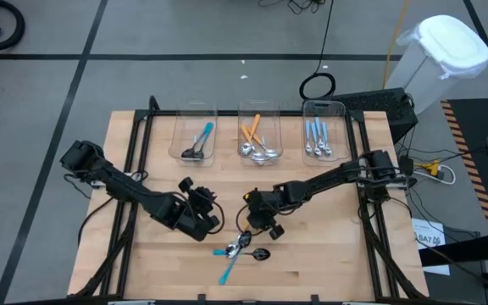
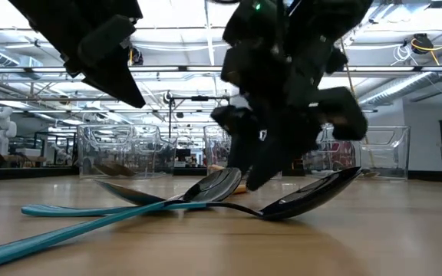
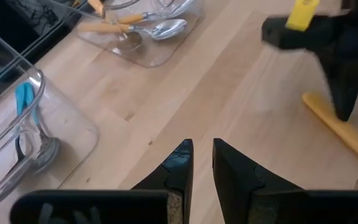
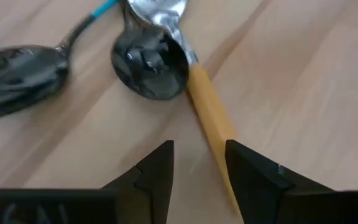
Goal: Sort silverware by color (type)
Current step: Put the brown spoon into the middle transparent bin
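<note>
Desk reporter: High view — what is lying on the desk (image 1: 337, 254) right now?

Photographer: Three clear bins are sitting along the far edge. The left bin (image 1: 195, 135) is holding teal spoons, the middle bin (image 1: 259, 135) orange ones, the right bin (image 1: 324, 134) light-blue ones. A small cluster of loose spoons (image 1: 242, 250) is lying near the front edge, teal handles crossing, black bowls slightly apart.

Desk reporter: And the arms?

Photographer: The right hand (image 4: 199, 163) is hanging low over that cluster, fingers spread and empty, with an orange-handled spoon (image 4: 211, 118) lying on the wood just beside one fingertip, its silver bowl tucked under a black bowl. The left hand (image 3: 202, 163) is hovering just left of the cluster, fingers nearly pressed together, a slim gap showing, pinching nothing.
</note>
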### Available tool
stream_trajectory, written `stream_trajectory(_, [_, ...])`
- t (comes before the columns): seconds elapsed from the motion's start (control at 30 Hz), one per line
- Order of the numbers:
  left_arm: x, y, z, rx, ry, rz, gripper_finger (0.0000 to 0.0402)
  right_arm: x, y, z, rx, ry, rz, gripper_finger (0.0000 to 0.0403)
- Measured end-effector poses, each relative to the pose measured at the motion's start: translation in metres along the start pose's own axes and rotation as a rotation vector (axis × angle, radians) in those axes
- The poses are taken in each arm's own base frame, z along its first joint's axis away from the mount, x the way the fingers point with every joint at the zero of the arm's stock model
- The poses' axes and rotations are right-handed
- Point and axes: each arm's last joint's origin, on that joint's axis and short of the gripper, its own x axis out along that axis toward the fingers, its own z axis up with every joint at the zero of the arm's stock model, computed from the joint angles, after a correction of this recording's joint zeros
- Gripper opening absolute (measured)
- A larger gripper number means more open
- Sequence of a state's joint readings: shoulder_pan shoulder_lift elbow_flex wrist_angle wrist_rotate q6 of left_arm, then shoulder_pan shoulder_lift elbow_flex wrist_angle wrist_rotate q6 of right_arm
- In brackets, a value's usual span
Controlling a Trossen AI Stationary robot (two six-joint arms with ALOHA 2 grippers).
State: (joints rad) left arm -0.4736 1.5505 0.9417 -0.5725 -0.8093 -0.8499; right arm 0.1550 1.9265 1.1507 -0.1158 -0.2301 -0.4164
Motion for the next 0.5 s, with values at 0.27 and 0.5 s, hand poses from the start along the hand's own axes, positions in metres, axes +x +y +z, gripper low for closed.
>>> stream_trajectory(0.27, [0.0,0.0,0.0,0.004,0.002,0.0,0.0063,0.014,-0.005,-0.006,-0.013,-0.011,-0.003,0.0142])
stream_trajectory(0.5, [0.002,0.002,0.001,0.032,0.003,0.009,0.0063,0.001,-0.006,0.002,-0.081,-0.041,-0.022,0.0142])
